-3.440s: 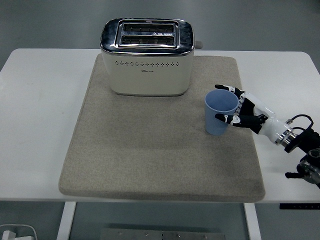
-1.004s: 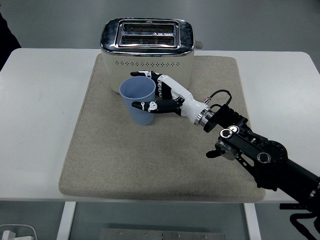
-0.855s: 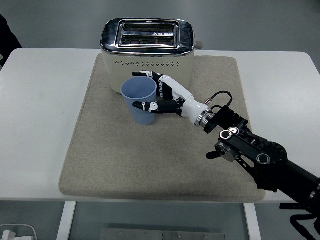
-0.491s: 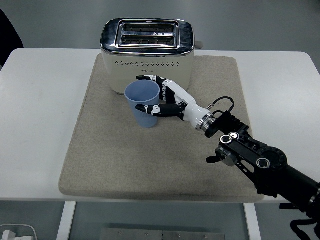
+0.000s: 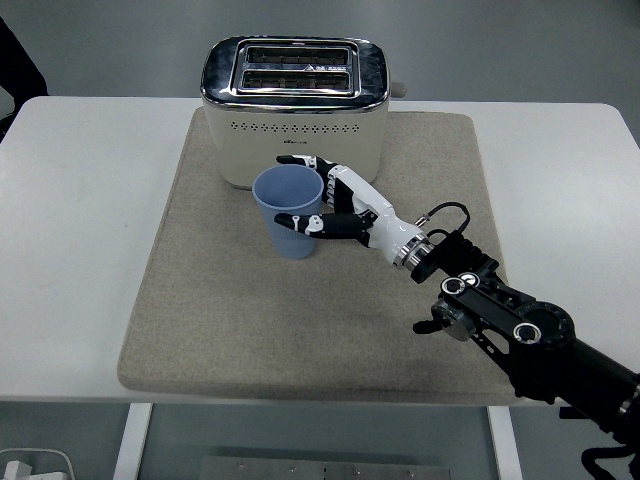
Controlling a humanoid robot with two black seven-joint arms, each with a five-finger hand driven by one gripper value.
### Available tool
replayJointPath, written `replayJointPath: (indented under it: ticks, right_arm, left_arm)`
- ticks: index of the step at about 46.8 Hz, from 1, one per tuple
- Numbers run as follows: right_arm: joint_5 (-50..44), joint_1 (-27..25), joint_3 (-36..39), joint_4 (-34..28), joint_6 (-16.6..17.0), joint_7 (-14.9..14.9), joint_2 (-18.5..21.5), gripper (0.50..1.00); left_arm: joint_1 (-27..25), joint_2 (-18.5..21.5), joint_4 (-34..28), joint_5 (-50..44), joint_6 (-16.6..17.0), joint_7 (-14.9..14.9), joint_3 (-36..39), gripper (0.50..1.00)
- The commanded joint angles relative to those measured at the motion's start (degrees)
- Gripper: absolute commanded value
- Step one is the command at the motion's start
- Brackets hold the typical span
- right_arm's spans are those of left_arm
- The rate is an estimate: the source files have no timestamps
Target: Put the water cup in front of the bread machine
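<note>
The light blue water cup (image 5: pixel 288 222) stands upright on the beige mat (image 5: pixel 200 300), just in front of the cream and chrome bread machine (image 5: pixel 294 112), slightly left of its middle. My right hand (image 5: pixel 305 192) reaches in from the lower right. Its thumb lies on the cup's near side and its fingers (image 5: pixel 312 163) wrap the far side by the rim, so it is shut on the cup. I cannot tell whether the cup's base touches the mat. The left arm is out of view.
The mat covers the middle of the white table (image 5: pixel 80 200). My right forearm (image 5: pixel 500 315) with its cable crosses the mat's right front part. A person's dark sleeve (image 5: pixel 12 55) shows at the top left corner.
The hand carried the cup from the mat's right side to in front of the bread machine. Over the last second the cup shifted slightly right and toward me.
</note>
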Motion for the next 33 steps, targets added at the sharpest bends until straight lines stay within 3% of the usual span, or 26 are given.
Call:
replayJointPath:
  ticks: [1, 33]
  right_arm:
    - [0.1, 0.0, -0.1, 0.0, 0.0, 0.1, 0.0, 0.915]
    - [0.3, -0.4, 0.4, 0.6, 0.5, 0.2, 0.0, 0.924]
  left_arm:
    - [0.0, 0.0, 0.0, 0.0, 0.0, 0.0, 0.0, 1.0]
    - [0.0, 0.0, 0.0, 0.0, 0.0, 0.0, 0.0, 1.0]
